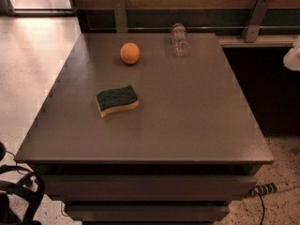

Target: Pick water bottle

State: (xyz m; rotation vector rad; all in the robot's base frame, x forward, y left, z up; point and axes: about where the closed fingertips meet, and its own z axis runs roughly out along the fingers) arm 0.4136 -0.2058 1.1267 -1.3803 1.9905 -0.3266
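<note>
Bottle [179, 40] stands upright near the far edge of the table [187, 125], well apart to the left of the gripper [293, 54], a pale shape at the right frame edge whose opening and hold cannot be told.

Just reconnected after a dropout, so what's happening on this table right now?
Nothing is held yet. The water bottle stands at the table's far edge, an orange ball left of it, a sponge nearer the camera. The gripper appears to be the pale shape at the right edge, well apart from the bottle.
</note>
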